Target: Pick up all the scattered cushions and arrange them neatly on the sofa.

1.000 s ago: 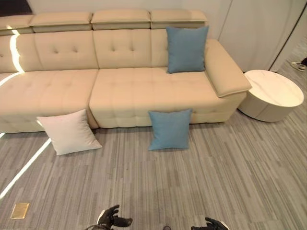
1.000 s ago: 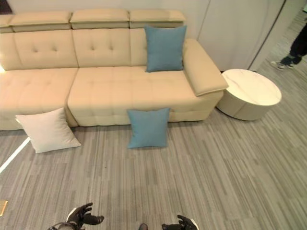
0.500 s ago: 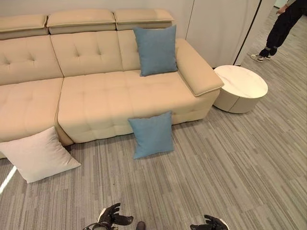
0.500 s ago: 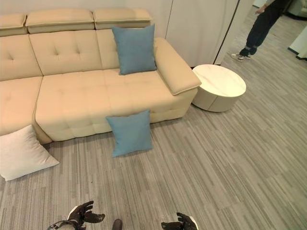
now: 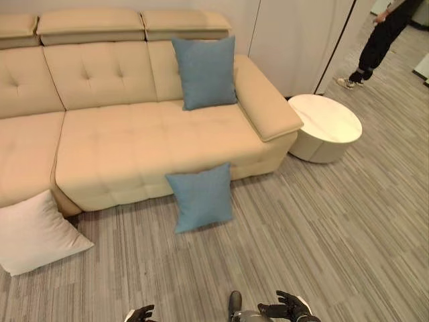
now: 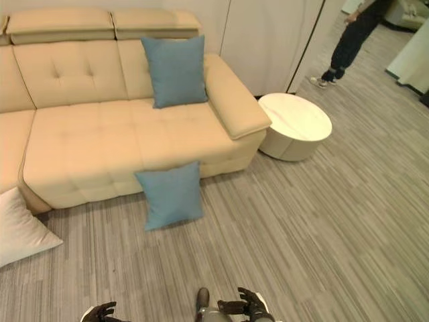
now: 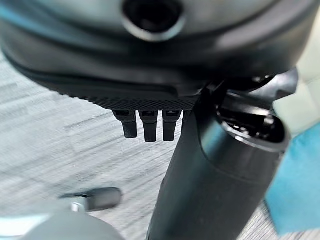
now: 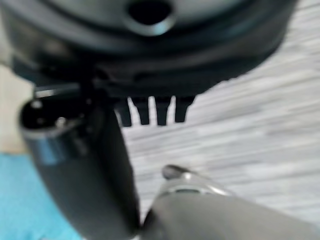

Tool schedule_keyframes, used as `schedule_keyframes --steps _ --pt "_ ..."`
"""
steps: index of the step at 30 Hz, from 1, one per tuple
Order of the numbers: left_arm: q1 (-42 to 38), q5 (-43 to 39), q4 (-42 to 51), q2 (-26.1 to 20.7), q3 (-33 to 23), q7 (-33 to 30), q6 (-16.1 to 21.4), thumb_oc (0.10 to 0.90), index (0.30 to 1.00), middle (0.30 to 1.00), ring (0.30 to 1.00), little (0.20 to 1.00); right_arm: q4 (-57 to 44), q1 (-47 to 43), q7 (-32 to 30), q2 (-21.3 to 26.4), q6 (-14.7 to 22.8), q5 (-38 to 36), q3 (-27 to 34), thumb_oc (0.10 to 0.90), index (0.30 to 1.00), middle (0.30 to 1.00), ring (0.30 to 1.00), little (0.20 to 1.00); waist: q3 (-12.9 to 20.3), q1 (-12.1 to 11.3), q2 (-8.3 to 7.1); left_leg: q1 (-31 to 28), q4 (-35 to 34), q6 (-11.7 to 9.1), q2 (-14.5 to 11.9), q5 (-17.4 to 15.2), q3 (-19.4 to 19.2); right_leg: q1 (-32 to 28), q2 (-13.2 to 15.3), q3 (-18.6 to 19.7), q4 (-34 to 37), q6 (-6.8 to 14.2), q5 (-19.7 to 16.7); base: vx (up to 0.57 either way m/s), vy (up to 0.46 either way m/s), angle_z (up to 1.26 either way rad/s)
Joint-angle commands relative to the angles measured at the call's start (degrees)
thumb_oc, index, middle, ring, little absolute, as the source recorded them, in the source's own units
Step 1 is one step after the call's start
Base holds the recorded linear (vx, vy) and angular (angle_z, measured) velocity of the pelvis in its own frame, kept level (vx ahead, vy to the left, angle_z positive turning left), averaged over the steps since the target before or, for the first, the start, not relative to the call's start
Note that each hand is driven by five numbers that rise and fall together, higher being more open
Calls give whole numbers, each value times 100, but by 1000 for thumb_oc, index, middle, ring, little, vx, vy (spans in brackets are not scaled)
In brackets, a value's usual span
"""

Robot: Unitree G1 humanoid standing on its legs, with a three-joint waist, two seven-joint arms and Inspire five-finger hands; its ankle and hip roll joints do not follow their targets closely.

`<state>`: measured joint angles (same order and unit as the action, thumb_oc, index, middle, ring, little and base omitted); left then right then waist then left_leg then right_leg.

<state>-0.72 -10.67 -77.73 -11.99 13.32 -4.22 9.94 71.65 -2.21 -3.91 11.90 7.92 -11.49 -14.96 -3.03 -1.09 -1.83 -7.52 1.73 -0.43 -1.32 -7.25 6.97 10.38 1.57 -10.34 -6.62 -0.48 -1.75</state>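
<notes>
The left eye view takes in most of the white cushion (image 5: 37,231) lying on the floor at the sofa's (image 5: 134,147) near corner, while the right eye view cuts it at the edge but shows more bare floor (image 6: 322,221) beyond the round table (image 6: 295,125). One blue cushion (image 5: 200,197) leans on the sofa front with its lower edge on the floor, another (image 5: 204,72) stands against the backrest beside the armrest, and a person (image 5: 379,40) stands past the table. Both hands, left (image 5: 139,314) and right (image 5: 288,308), sit low at the frame edge, fingers loosely spread and holding nothing, with wide carpet between them and the cushions.
</notes>
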Motion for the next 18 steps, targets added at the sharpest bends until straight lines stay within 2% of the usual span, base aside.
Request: schedule_keyframes --steps 1,2,3,4,5,6,7,8,9,11,13,15,17,18 --pt "-441 -55 191 -45 37 -117 313 800 900 900 900 900 -47 -65 -123 299 176 -136 -82 800 900 900 900 900 -223 -167 -282 944 1903 -277 253 1033 22 -546 55 176 344 416 -151 -8 -78 40" --pt "-441 -55 191 -45 37 -117 313 800 900 900 900 900 -47 -65 -123 300 176 -136 -82 800 900 900 900 900 -219 -165 -280 953 1911 -277 252 1029 24 -541 53 174 343 416 -151 75 -232 24" --pt "-530 -111 296 -43 89 -178 337 800 900 900 900 900 -89 -108 -186 316 202 -228 -88 800 900 900 900 900 -371 -254 -416 1486 2660 -228 233 1043 -271 -757 90 142 467 305 -50 134 -194 8" --pt "-559 -157 342 -30 110 -183 352 800 900 900 900 900 -90 -117 -199 323 198 -252 -97 800 900 900 900 900 -403 -283 -449 1683 2753 -173 205 956 -421 -844 87 123 501 268 6 300 -249 29" --pt "-595 -166 392 -28 147 -202 380 800 900 900 900 900 -106 -119 -210 331 225 -295 -107 800 900 900 900 900 -397 -316 -491 2045 2568 -120 283 804 -581 -991 62 125 598 264 76 222 -93 33" --pt "-593 -166 393 -28 147 -203 380 800 900 900 900 900 -106 -117 -210 331 226 -295 -107 800 900 900 900 900 -403 -319 -485 2041 2586 -118 278 786 -582 -1003 57 125 602 266 80 276 -59 34" --pt "-577 -155 397 -12 166 -201 385 800 900 900 900 900 -126 -125 -199 336 241 -296 -105 800 900 900 900 900 -376 -328 -492 2122 2225 -67 315 646 -702 -1099 37 131 678 299 136 297 15 -6" --pt "-547 -107 397 12 176 -198 378 800 900 900 900 900 -122 -112 -221 330 262 -271 -102 800 900 900 900 900 -318 -317 -464 2240 1484 -28 360 589 -896 -1213 -40 134 769 347 242 299 14 -15" --pt "-543 -106 398 13 176 -199 378 800 900 900 900 900 -123 -109 -221 330 262 -271 -104 800 900 900 900 900 -325 -319 -470 2216 1465 -25 368 591 -901 -1231 -32 137 774 351 247 297 38 -10" --pt "-519 -91 418 21 174 -192 382 800 900 900 900 900 -110 -116 -233 307 254 -254 -116 800 900 900 900 900 -290 -376 -395 2399 783 -64 372 952 -1053 -1448 -192 220 839 365 355 254 44 2" --pt "-481 -142 382 21 132 -143 378 800 900 900 900 900 -81 -111 -217 274 229 -247 -89 800 900 900 900 900 -242 -413 -348 2289 411 -35 355 1048 -1067 -1526 -290 304 793 373 426 291 93 -11" --pt "-438 -120 335 -6 106 -133 351 800 900 900 900 900 -120 -56 -190 220 228 -187 -106 800 900 900 900 900 -168 -412 -386 2133 387 36 422 1028 -992 -1531 -264 340 611 413 489 304 136 -36" --pt "-415 -96 290 -31 62 -104 328 800 900 900 900 900 -112 -66 -156 184 228 -110 -119 800 900 900 900 900 -93 -448 -435 1935 283 96 480 939 -963 -1485 -189 317 248 563 424 254 153 -41" --pt "-411 -105 282 -56 38 -103 329 800 900 900 900 900 -114 -79 -134 159 226 -75 -136 800 900 900 900 900 -73 -501 -455 1793 225 156 521 882 -979 -1411 -106 260 -60 700 270 209 148 -21"
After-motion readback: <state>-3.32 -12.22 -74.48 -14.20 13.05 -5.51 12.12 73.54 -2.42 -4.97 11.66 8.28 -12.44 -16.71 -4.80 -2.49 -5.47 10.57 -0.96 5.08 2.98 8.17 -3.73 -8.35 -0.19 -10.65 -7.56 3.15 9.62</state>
